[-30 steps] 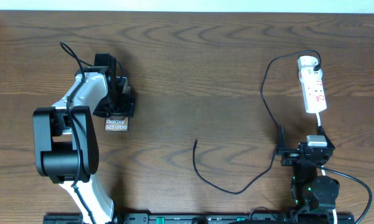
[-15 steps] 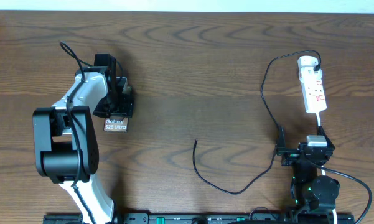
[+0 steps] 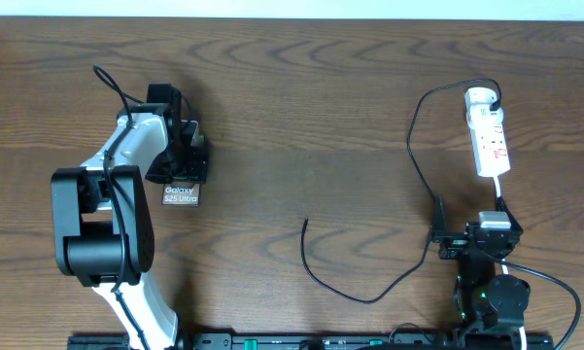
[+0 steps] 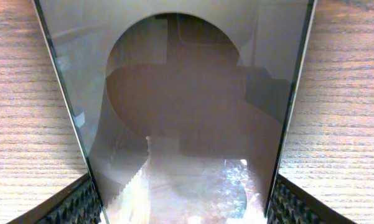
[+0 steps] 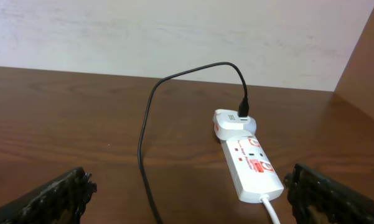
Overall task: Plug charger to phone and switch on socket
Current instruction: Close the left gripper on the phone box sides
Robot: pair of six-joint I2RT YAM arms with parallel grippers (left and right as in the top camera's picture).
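My left hand [image 4: 183, 205] is pinching the phone [image 4: 187, 93] by its two long edges, with a ribbed pad [image 4: 74, 205] tight against each side. The phone lies flat at about 9 o'clock on the tabletop [image 3: 301, 97], and its white lettering sticks out from under the hand.

My right hand [image 5: 188, 186] is spread wide with nothing between its fingers. It is raised at 5 o'clock above the tabletop. The socket [image 5: 252, 165] lies at its 12 o'clock, a little apart. The charger [image 5: 141, 143] is plugged in at the socket's far end. From there it loops past the hand's 9 o'clock side, and its free tip lies near the middle, well apart from the phone.
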